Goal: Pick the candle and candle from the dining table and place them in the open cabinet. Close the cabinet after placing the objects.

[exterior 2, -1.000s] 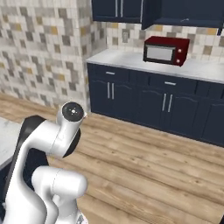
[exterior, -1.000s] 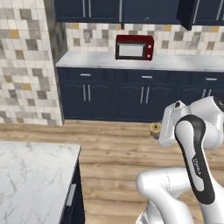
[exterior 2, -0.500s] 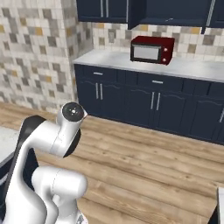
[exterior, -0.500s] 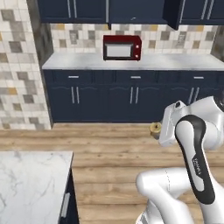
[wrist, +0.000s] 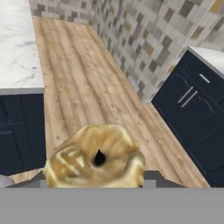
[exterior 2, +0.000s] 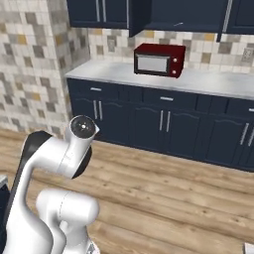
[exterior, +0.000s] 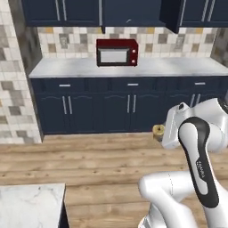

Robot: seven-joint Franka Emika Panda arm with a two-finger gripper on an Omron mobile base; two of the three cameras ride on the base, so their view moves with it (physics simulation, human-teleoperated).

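A squat golden-tan candle [wrist: 94,162] with a dark wick hole sits right at the bottom of the hand view, covering the fingertips. In the left base view the same candle [exterior: 157,130] peeks out beside the white hand, held in the air over the wooden floor. My gripper [exterior: 160,133] is shut on it. A corner of the marble dining table [exterior: 31,205] lies at the lower left, and its top [wrist: 17,43] is in plain view there. The open cabinet [exterior: 131,11] hangs above the red microwave, its door [exterior 2: 136,17] swung outward. The other candle is out of view.
A red microwave [exterior: 116,52] stands on the grey counter [exterior: 133,67] over navy base cabinets [exterior: 98,104]. A tiled wall [exterior 2: 34,64] runs along the left. Wooden floor [exterior 2: 168,193] stretches between the base and the cabinets.
The whole scene has slid left and grown in both base views, so the base has moved toward the counter. The arm holds the same pose with the candle.
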